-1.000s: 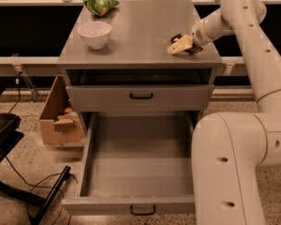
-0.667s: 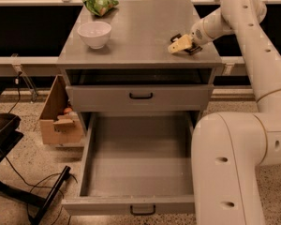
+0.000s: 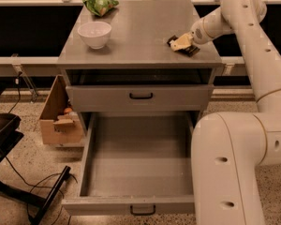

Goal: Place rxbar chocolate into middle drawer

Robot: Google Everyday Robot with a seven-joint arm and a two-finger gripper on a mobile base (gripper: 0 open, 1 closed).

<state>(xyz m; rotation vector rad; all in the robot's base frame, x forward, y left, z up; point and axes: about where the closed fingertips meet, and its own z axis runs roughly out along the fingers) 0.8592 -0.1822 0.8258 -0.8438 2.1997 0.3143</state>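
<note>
The rxbar chocolate [image 3: 193, 50] is a black-wrapped bar lying on the right part of the grey cabinet top [image 3: 140, 27]; only its ends show from under the gripper. My gripper [image 3: 181, 43], pale yellow at its tip, sits directly on top of the bar, at the end of the white arm that reaches in from the right. The middle drawer [image 3: 131, 204] is pulled far out below the cabinet, with a bare flat bottom, a low front panel and a small black handle [image 3: 143, 210].
A white bowl [image 3: 94, 33] and a green snack bag [image 3: 99, 3] stand on the left of the top. A closed grey drawer with a taller front [image 3: 140, 97] is above the open one. A cardboard box [image 3: 61, 118] and black chair legs [image 3: 33, 196] are at left; my white arm [image 3: 234, 163] fills the right.
</note>
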